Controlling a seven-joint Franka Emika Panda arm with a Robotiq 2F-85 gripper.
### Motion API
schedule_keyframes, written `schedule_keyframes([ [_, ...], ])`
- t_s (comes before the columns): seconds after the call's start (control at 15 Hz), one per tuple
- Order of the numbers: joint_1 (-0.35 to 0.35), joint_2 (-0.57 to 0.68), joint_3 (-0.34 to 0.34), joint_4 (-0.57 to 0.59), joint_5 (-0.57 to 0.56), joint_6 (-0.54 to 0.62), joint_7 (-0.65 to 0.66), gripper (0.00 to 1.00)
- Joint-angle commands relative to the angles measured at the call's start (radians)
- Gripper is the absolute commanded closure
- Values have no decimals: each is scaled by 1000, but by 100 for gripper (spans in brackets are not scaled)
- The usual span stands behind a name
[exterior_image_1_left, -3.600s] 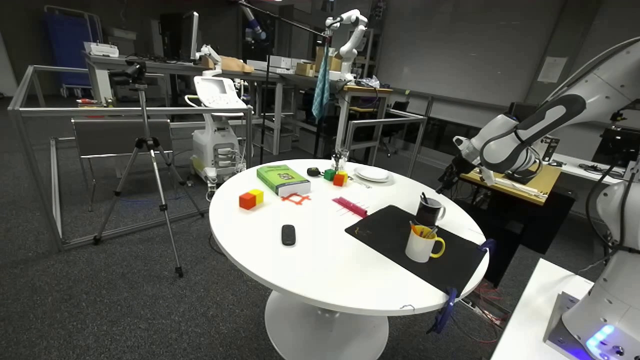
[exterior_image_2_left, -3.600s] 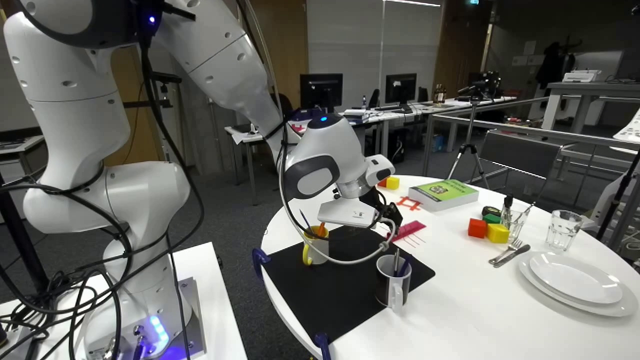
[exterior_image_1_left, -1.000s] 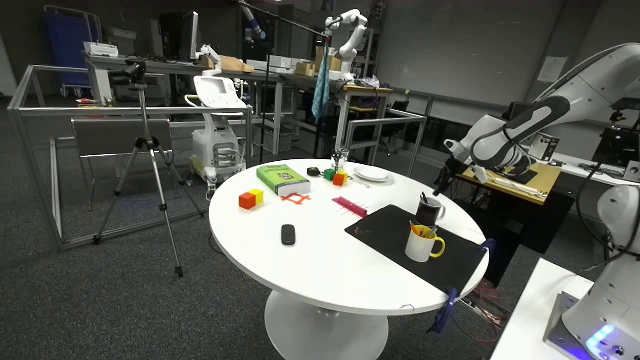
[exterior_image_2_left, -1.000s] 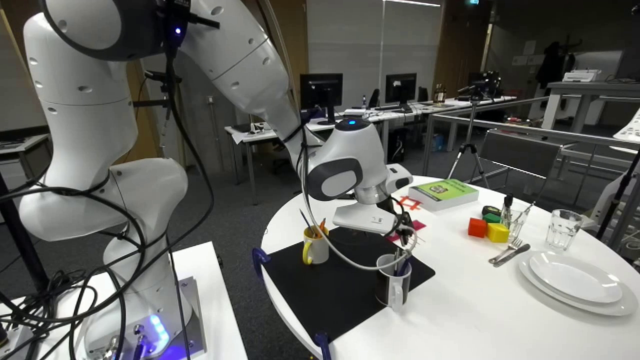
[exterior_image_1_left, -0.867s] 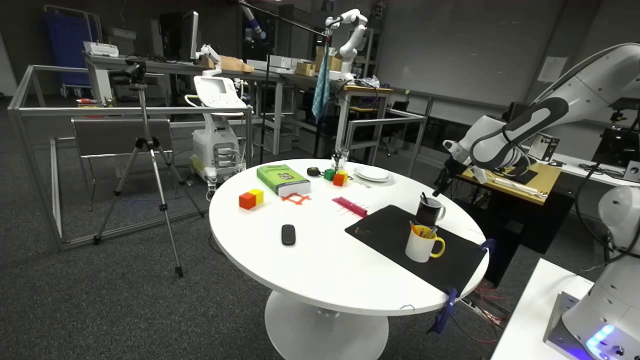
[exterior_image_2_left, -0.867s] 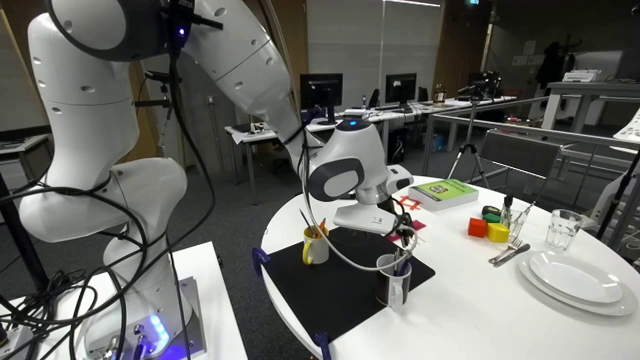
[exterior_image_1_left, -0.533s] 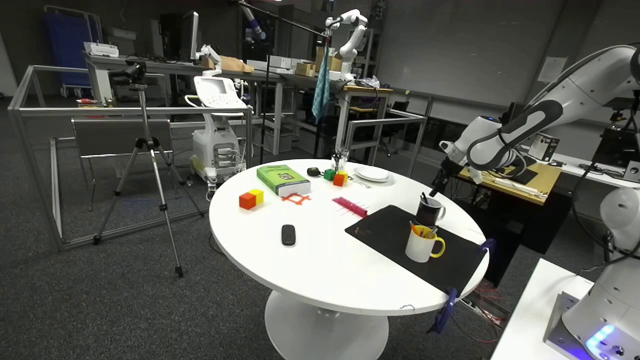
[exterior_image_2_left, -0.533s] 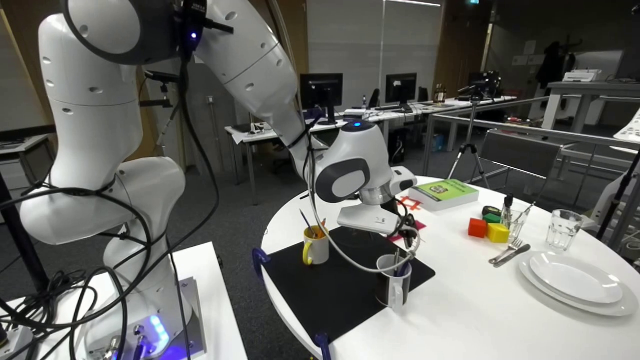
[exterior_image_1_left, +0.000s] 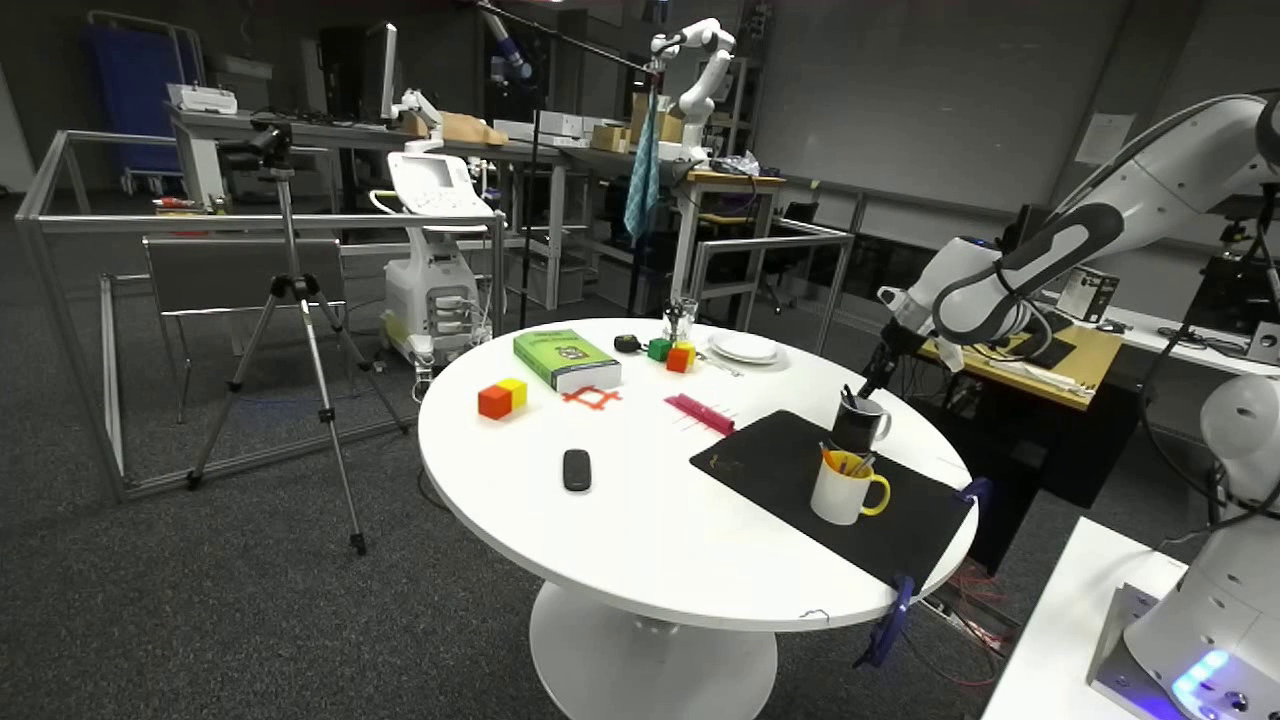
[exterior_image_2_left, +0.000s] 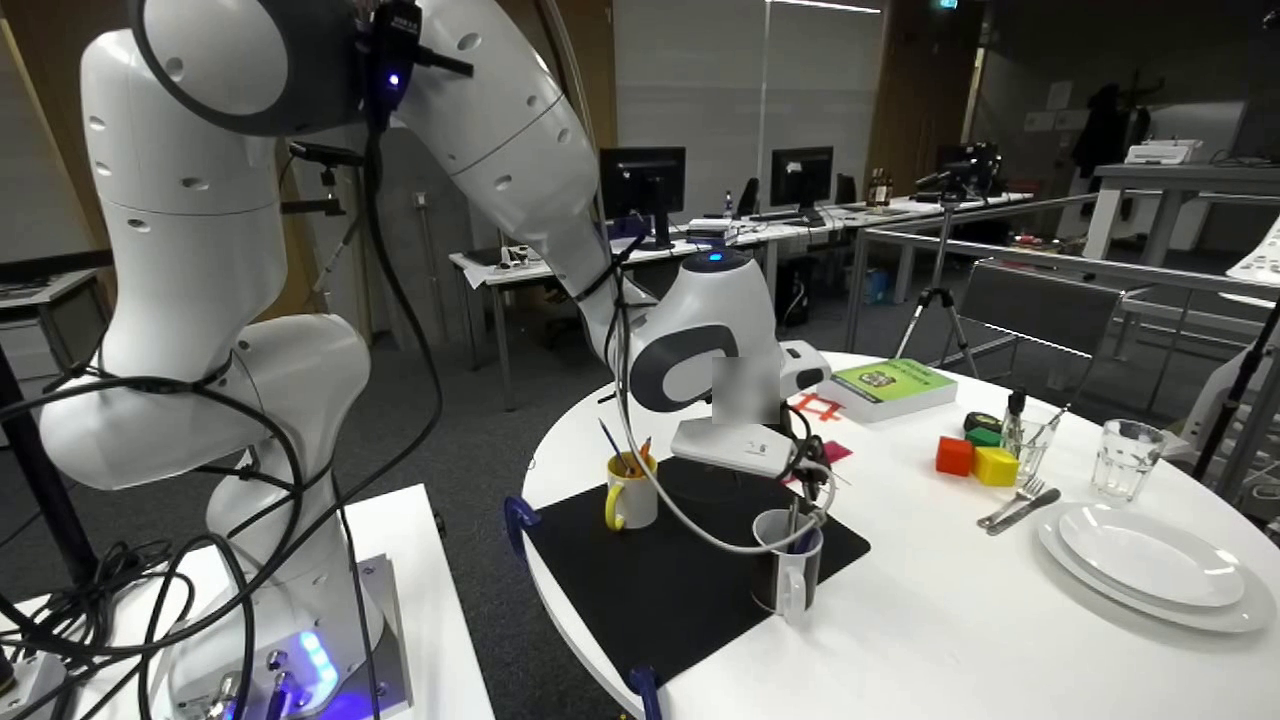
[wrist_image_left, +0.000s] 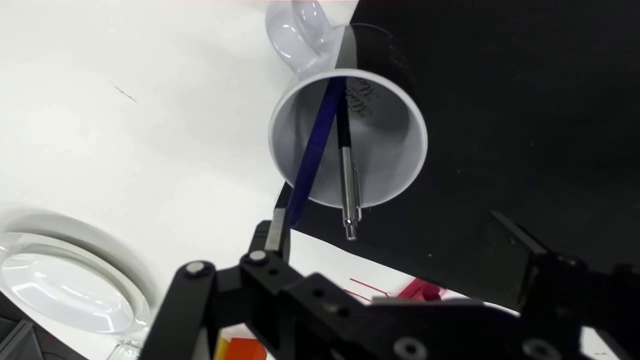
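The fingers (wrist_image_left: 276, 232) are released and spread wide apart, angled downward near the open top of the two-tone ceramic mug (wrist_image_left: 382, 140), black and white outside and white inside. The slender dark-blue pen (wrist_image_left: 315, 145) and the slim black-and-silver click pen (wrist_image_left: 347, 175) lean inside this mug, upper ends projecting past its rim. Whether the dark-blue pen touches the adjacent finger cannot be told from the wrist view. The two-tone ceramic mug stands upright across the edge of the rectangular black mat (wrist_image_left: 500, 125), its white handle over the round white surface (exterior_image_1_left: 640, 540). In both exterior views, the white ceramic mug with yellow handle (exterior_image_2_left: 638, 502) stands upright on the mat, near the two-tone mug, and holds writing implements (exterior_image_2_left: 644, 450). An elongated magenta piece (exterior_image_1_left: 702, 413) lies near the mat. Dark-blue clamps (exterior_image_1_left: 890, 625) sit over the mat at the rim of the surface. The stacked white plates (exterior_image_2_left: 1150, 555) rest well apart from the mat.
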Motion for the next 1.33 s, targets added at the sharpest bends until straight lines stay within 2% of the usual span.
schedule_keyframes([
  [0.0, 23, 2, -18, 15, -16, -29, 14, 0],
  [0.33, 40, -4, -25, 32, -20, -33, 22, 0],
  [1.27, 134, -15, -99, 115, -32, -170, 103, 0],
])
